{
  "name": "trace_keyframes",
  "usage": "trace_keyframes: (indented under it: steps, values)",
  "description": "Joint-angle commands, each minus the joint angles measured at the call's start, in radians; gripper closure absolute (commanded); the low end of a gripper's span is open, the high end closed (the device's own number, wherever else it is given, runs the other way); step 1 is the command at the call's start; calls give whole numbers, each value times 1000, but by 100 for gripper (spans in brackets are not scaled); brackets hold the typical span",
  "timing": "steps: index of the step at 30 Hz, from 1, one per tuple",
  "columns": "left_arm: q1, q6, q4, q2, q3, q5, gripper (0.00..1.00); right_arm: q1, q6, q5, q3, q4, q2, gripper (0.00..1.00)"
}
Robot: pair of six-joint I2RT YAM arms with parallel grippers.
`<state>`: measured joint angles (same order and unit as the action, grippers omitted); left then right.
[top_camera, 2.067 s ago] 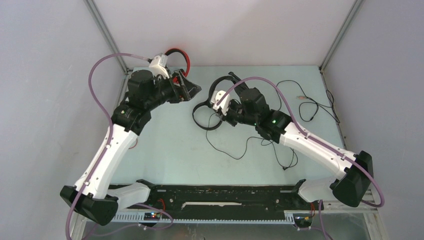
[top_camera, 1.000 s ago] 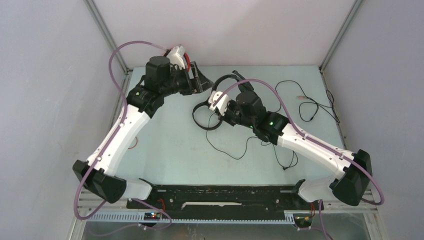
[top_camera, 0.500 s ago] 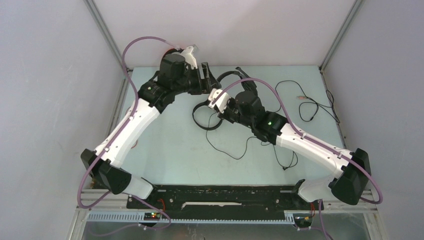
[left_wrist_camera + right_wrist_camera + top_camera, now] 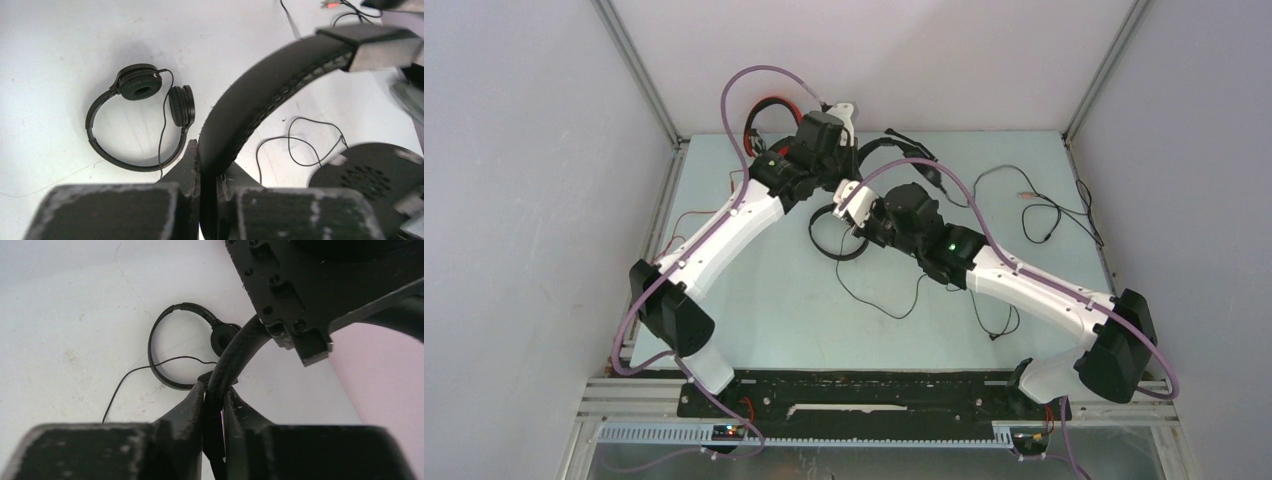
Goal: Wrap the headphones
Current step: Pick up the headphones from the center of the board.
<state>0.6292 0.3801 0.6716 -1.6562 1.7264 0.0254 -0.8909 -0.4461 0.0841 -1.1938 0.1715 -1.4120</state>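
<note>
From above, neither end effector's fingers can be made out, because each sits under its own wrist. The wrist cameras show them. The left end effector (image 4: 207, 167) is clenched on the padded headband of a black headset (image 4: 280, 80), which is held up off the desk (image 4: 754, 290). That band runs out of the top right of the left wrist view. One ear cup is only a blurred dark disc at the lower right, cut by the edge. The right end effector (image 4: 212, 397) is clamped on a thinner stretch of the same headset. The band curves up from it and passes behind the bulk of the left arm's wrist, which fills the top of that view.

A second black headset (image 4: 141, 86) lies flat on the desk just below the two end effectors, its thin cable (image 4: 162, 115) draped across its hoop. The red headset (image 4: 769, 100) lies at the far left of the desk. Only an arc of it shows past the left arm. The loose cables on the right half of the desk cannot be traced to a particular headset.

Two seconds ago the left arm was over the red headset in the far left corner. It has since swung right to the raised headset and closed on it, so part of the red one now shows. The right arm has kept its grip throughout and has barely shifted.
</note>
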Motion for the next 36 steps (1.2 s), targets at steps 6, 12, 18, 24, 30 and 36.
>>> trace_keyframes:
  steps: [6, 12, 18, 24, 30, 36]
  values:
    - [-39, 3, -18, 8, 78, 44, 100, 21, -15, -175, -15, 11, 35, 51]
    - [-68, -17, -50, 49, 42, 44, 100, 75, 38, -326, -16, 58, 153, 37]
    - [-77, -108, -34, 82, 4, 95, 100, 182, 270, -346, -15, -32, 257, 30]
    - [-75, -157, 27, 111, -18, 112, 100, 225, 409, -245, -37, -76, 282, 26]
    - [-64, -151, 63, 137, -51, 109, 100, 211, 416, -91, -163, 68, 162, 8]
    - [-51, -157, 89, 146, -68, 103, 100, 174, 336, 34, -181, 80, 99, 9]
